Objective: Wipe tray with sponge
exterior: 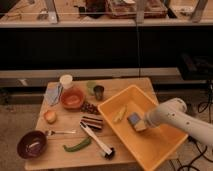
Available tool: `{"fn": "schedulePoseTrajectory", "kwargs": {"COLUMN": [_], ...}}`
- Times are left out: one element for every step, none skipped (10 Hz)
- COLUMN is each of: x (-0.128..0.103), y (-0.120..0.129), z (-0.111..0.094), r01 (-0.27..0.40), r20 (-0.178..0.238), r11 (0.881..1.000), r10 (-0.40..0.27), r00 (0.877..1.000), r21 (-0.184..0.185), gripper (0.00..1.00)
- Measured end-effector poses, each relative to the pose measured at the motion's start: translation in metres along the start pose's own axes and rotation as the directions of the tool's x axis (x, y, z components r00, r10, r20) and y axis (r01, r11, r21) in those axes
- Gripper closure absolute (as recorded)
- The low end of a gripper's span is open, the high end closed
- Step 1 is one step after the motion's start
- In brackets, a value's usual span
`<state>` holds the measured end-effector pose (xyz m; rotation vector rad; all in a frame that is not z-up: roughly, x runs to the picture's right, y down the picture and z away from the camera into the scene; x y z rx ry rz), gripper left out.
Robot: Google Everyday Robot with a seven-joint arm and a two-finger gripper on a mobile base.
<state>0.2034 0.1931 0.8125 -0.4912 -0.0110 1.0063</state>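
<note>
The tray [156, 143] is a large yellow-orange bin on the right part of the wooden table. The sponge [135, 121], yellow with a grey-blue face, rests on the tray floor near its middle. My gripper [142, 124] is at the end of the white arm [172, 114] that reaches in from the right. It is down inside the tray and shut on the sponge. A pale yellow banana-like piece [120, 114] lies in the tray just left of the sponge.
Left of the tray on the table [55, 157] are a striped block [92, 122], a black brush [98, 143], a green pepper [76, 145], a purple bowl [33, 144], a fork [60, 132], an orange-red bowl [72, 98], cups [66, 80] and a blue cloth [53, 94].
</note>
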Motion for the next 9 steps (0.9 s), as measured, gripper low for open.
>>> {"fn": "schedulePoseTrajectory", "kwargs": {"x": [0.002, 0.011, 0.020, 0.032, 0.040, 0.046, 0.056, 0.065, 0.067], "y": [0.021, 0.037, 0.047, 0.056, 0.056, 0.052, 0.042, 0.034, 0.028], "z": [-0.001, -0.004, -0.007, -0.011, -0.014, -0.017, -0.021, -0.025, -0.028], "r01": [0.021, 0.040, 0.055, 0.064, 0.058, 0.048, 0.025, 0.005, -0.016], "r20": [0.006, 0.009, 0.008, 0.003, 0.001, -0.002, -0.004, -0.005, -0.003], "r11": [1.000, 0.998, 0.997, 0.996, 0.996, 0.997, 0.998, 0.999, 0.999], "r10": [-0.021, -0.040, -0.055, -0.064, -0.058, -0.048, -0.025, -0.005, 0.016], "r00": [1.000, 0.999, 0.998, 0.998, 0.998, 0.999, 1.000, 1.000, 1.000], "r21": [-0.022, -0.039, -0.053, -0.064, -0.068, -0.067, -0.062, -0.050, -0.036], "gripper": [1.00, 1.00, 1.00, 1.00, 1.00, 1.00, 1.00, 1.00, 1.00]}}
